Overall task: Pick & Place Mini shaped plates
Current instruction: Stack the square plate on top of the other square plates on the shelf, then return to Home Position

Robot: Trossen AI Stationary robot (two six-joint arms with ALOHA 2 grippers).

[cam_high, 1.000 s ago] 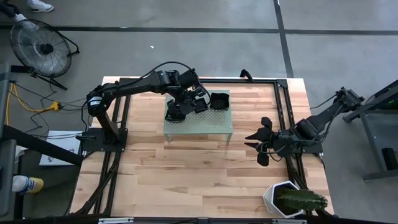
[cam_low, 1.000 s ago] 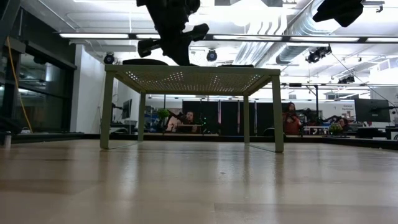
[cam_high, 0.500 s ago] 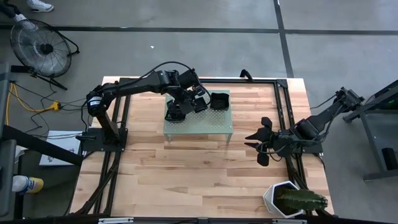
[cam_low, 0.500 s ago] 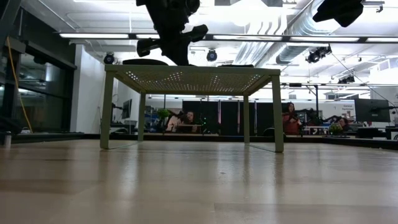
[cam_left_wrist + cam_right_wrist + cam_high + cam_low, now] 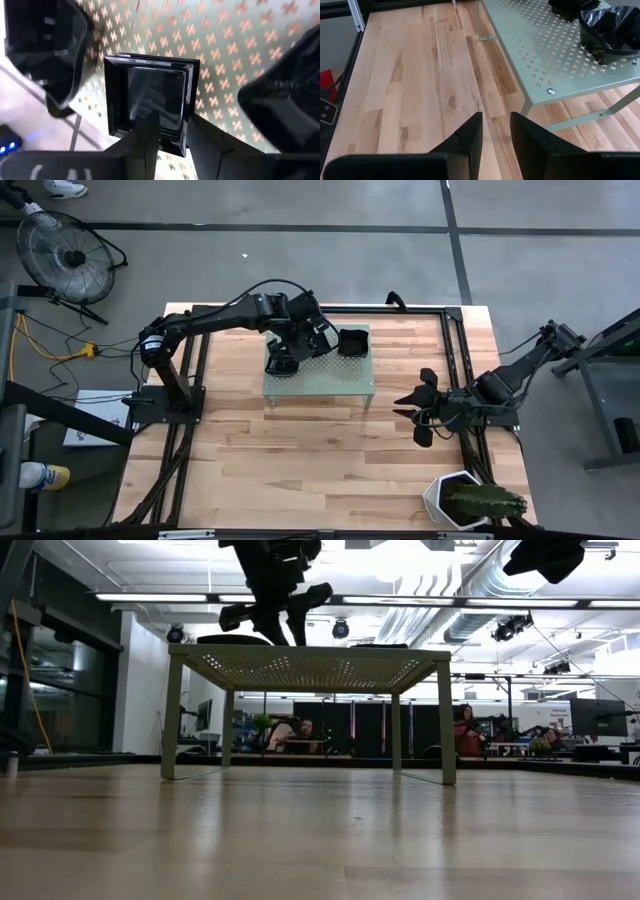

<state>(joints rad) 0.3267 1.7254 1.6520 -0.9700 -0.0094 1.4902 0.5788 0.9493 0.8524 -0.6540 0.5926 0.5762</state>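
Left gripper (image 5: 322, 340): above the pale green perforated stand (image 5: 318, 383), upper centre of the high view; in its wrist view the fingers (image 5: 145, 140) sit slightly parted over the near rim of a square black plate (image 5: 150, 102); whether they pinch it I cannot tell.
Right gripper (image 5: 418, 412): waiting at centre right of the high view, off the stand, fingers a little apart, nothing between them.
Plates: the square plate lies flat on the stand; a rounded dark plate (image 5: 351, 341) beside it toward the stand's right edge; a dark stack (image 5: 281, 360) at the stand's left.
Risk: glossy raised rim may slip from a shallow pinch and drop, or skid into its neighbour.
Surroundings: white pot with cactus (image 5: 468, 499) at lower right; fan (image 5: 65, 255) at upper left, both well apart.
Obstruction: neighbouring plates crowd the left gripper closely.
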